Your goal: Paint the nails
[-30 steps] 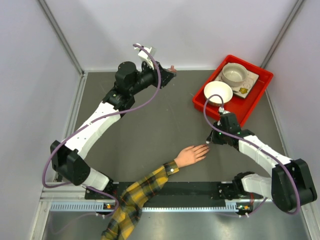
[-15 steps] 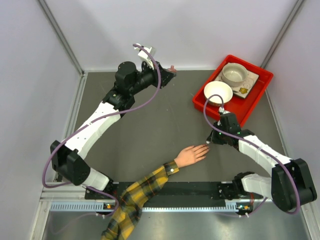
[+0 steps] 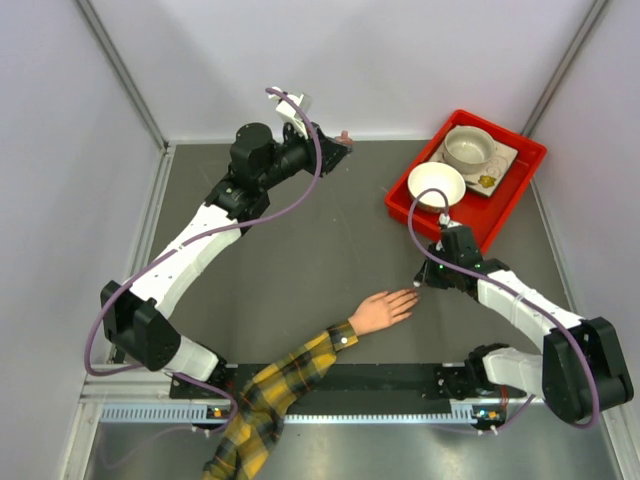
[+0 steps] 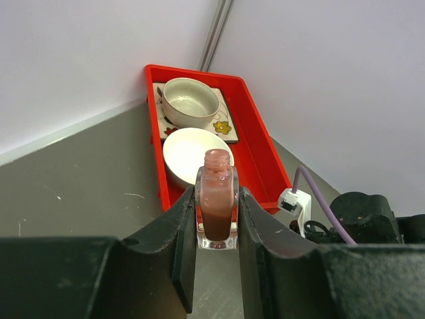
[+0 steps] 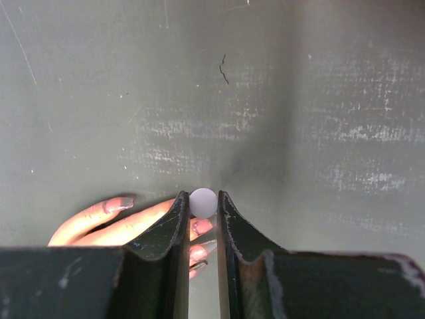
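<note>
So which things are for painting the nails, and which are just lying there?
For the job: mannequin hand, its nails, nail-polish bottle in the left gripper, white round cap in the right gripper.
Just lying about: red tray, white bowl, cup, flowered square plate.

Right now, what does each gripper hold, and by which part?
Left gripper: uncapped polish bottle, by its sides. Right gripper: white round cap, by its sides.

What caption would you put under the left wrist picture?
Left claw pinches an open nail-polish bottle, red tray and white bowl behind.
</note>
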`<action>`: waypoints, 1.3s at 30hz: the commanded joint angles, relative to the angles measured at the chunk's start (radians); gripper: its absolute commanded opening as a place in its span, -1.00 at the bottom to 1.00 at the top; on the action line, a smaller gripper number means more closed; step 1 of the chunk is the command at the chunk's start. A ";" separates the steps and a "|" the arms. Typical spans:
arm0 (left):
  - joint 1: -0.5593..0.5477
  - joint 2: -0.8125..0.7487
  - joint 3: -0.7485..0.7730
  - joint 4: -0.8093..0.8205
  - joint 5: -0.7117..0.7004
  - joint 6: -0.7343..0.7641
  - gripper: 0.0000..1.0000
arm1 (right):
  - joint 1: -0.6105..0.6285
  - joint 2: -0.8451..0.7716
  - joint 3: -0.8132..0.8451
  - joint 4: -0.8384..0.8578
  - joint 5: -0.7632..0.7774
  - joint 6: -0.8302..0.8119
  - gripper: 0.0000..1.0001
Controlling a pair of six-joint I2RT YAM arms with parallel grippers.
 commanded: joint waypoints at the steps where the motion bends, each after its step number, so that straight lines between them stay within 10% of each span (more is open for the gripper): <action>1: 0.005 -0.012 0.025 0.067 0.011 -0.009 -1.00 | -0.010 0.003 0.047 0.023 0.011 0.005 -1.00; 39: 0.010 -0.025 0.008 0.078 0.027 -0.024 -1.00 | -0.017 -0.088 0.016 0.029 -0.051 -0.009 -1.00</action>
